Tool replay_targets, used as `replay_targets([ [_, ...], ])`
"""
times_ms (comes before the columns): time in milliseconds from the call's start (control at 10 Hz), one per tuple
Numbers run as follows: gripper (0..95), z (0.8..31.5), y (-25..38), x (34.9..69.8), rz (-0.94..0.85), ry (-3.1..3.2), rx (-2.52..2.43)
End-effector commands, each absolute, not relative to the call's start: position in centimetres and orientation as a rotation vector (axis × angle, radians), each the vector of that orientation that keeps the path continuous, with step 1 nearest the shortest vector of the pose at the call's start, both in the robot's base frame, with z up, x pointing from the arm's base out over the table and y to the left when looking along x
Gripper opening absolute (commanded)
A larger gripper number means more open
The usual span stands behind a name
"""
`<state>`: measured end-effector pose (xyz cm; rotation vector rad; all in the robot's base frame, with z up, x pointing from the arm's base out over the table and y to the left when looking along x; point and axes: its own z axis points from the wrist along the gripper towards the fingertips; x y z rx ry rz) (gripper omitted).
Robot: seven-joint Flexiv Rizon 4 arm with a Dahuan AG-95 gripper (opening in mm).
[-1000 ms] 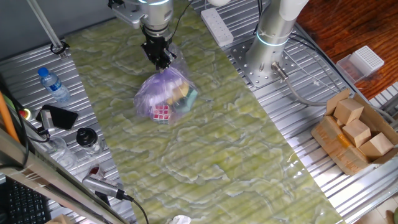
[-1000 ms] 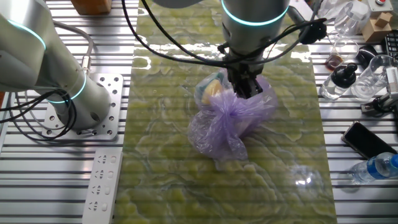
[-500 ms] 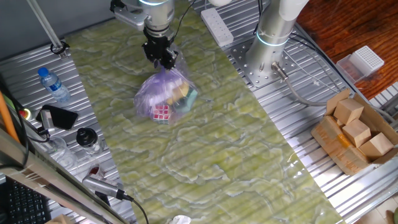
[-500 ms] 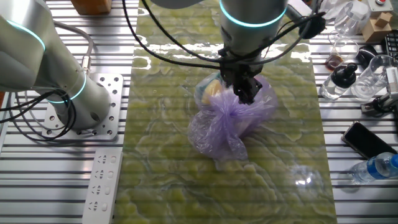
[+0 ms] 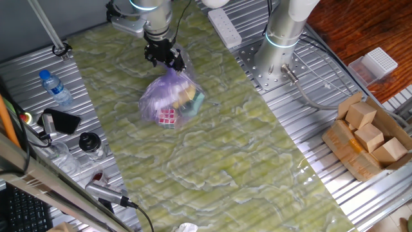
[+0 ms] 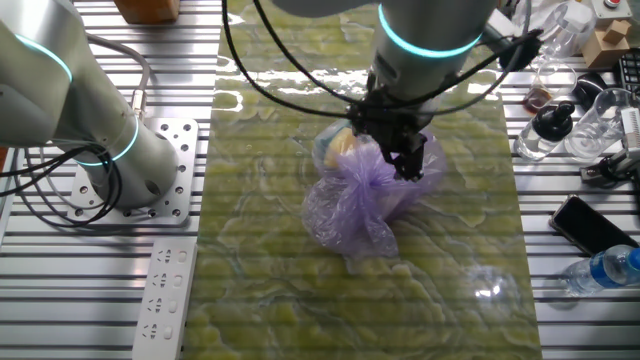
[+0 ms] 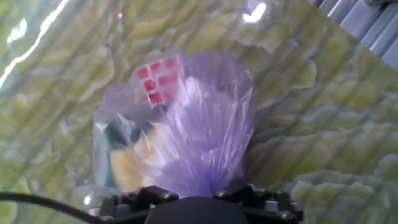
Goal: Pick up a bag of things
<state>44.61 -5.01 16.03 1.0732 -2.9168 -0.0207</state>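
Spanning most of the table, a green marbled mat (image 5: 212, 154) is seen between ribbed metal panels (image 6: 100, 290). A second grey arm base (image 5: 278, 45) is bolted at the mat's far edge in one fixed view, with a white power strip (image 5: 224, 26) beside it. A brown cardboard box (image 5: 364, 138) of wooden blocks sits well apart at the right.

The bag of things (image 5: 170, 98) rests on the mat, towards its far end; pale purple, crinkly, translucent. Its gathered neck points upward to the gripper (image 5: 166, 58), whose fingers are wide open. In the other fixed view the gripper (image 6: 403, 150) is seen open at the twisted top of the bag (image 6: 365, 195), the body of the bag spreading below and to the left of it. The hand view shows plastic funnelling into the gripper base at the bottom edge; fingertips themselves are not visible there.

Inside the bag: a Rubik's cube (image 7: 159, 81) with red and white faces, a yellow block (image 7: 127, 168), a teal item (image 5: 196, 103).

A water bottle (image 5: 54, 87) and a black phone (image 5: 61, 120) lie on the left panel.
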Motion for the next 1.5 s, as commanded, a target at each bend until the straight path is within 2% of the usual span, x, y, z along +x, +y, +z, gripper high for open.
replay_targets([
  [100, 76.0, 15.6, -5.1, 44.5, -0.021, -2.907, 1.087],
  [300, 38.0, 14.4, -5.2, 44.0, -0.023, -2.897, 1.101],
  [500, 38.0, 13.7, -5.2, 43.8, -0.019, -2.895, 1.112],
  [600, 57.0, 13.4, -5.3, 43.8, -0.016, -2.894, 1.122],
  [1000, 57.0, 12.1, -5.3, 43.7, -0.011, -2.870, 1.188],
  [1100, 76.0, 11.8, -5.4, 43.7, -0.009, -2.868, 1.200],
  [1200, 76.0, 11.6, -5.4, 43.7, -0.008, -2.867, 1.204],
  [1300, 57.0, 11.3, -5.5, 43.6, -0.009, -2.868, 1.202],
  [1500, 57.0, 10.8, -5.5, 43.6, -0.010, -2.868, 1.201],
])
